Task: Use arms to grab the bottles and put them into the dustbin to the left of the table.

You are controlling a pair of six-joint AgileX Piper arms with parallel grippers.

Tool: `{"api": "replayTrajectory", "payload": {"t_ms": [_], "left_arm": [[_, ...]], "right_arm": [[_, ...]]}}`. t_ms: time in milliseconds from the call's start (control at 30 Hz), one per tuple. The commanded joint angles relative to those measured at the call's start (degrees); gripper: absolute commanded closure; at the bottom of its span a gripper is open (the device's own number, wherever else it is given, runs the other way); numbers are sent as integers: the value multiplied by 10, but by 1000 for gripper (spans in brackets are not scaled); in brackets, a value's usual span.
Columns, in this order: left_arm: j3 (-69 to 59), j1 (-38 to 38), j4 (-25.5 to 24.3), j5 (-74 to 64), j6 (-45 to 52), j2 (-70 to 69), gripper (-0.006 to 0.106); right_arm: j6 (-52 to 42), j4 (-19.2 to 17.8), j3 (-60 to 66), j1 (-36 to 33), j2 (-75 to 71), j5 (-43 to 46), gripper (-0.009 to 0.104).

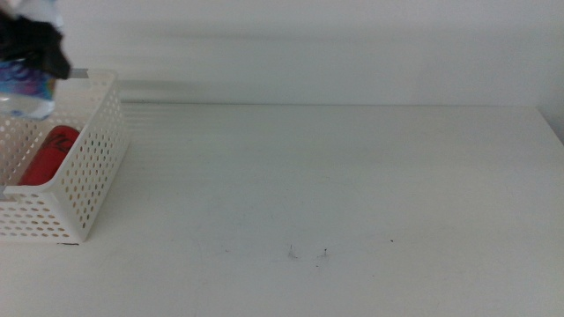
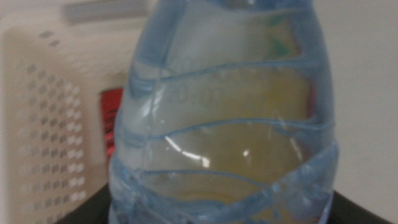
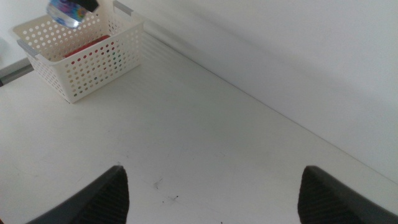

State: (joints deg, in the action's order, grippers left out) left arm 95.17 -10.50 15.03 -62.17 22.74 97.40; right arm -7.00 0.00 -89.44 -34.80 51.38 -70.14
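Observation:
My left gripper is shut on the small clear water bottle and holds it in the air over the far left end of the white perforated dustbin. The bottle fills the left wrist view, with the dustbin behind it. The slim red can lies inside the dustbin; it also shows in the left wrist view. The yellow tea bottle is not in view. My right gripper is open and empty, well above the table, out of the middle view.
The white table has a few small dark specks near its front middle. A pale wall runs behind the table's far edge. The right wrist view shows the dustbin at the table's far left corner.

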Motion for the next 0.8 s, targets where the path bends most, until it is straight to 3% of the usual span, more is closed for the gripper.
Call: {"api": "replayTrajectory", "payload": {"t_ms": [0,200,567,767], "left_arm": [[10,-26,9,9,19,3,86],[10,-78,9,29,59,51,86],[9,-83,35,58,59,130,86],[9,-83,56,58,57,153,72]], "right_arm": [[-3,-4,-3,-1,-1,2,2],[-3,-4,-3,-1,-1,2,2],[-3,-4,-3,-1,-1,2,2],[-3,-4,-3,-1,-1,2,2]]}}
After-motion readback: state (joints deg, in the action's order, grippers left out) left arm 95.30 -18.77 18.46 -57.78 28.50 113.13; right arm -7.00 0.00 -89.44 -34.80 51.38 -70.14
